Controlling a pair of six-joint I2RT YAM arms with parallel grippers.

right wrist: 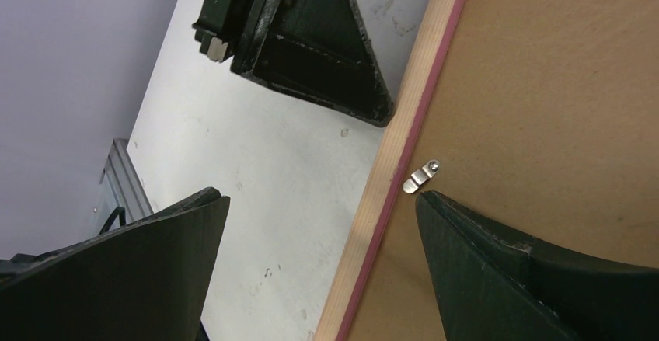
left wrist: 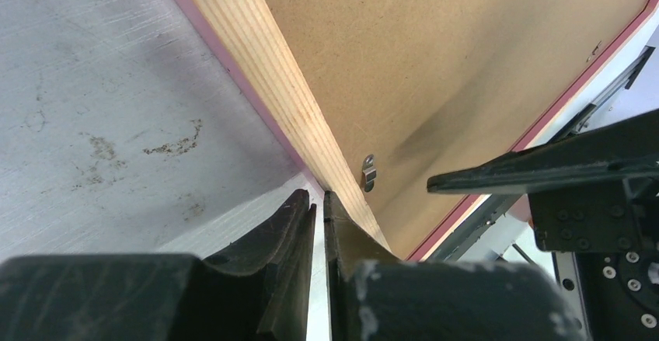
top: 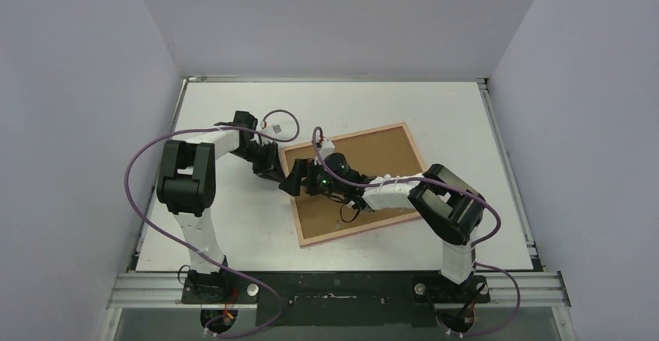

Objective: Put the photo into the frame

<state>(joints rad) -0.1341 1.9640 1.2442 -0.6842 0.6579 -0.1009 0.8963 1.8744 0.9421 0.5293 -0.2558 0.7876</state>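
Touching pale-wood frame (left wrist: 264, 69) edge: left end effector (left wrist: 317, 201), closed | right end effector (right wrist: 320, 201) wide, above brown hardboard backing (right wrist: 559, 85)

The frame (left wrist: 260, 53) lies back side up, flat on the white bench (top: 249, 232), a little right of centre. Its long sides run left to right, with the right end skewed slightly farther away. The border is pale wood with a pink outer edge. Brown backing (top: 388, 154) fills it, and a small metal clip (right wrist: 421, 175) sits at the inner edge of the left side.
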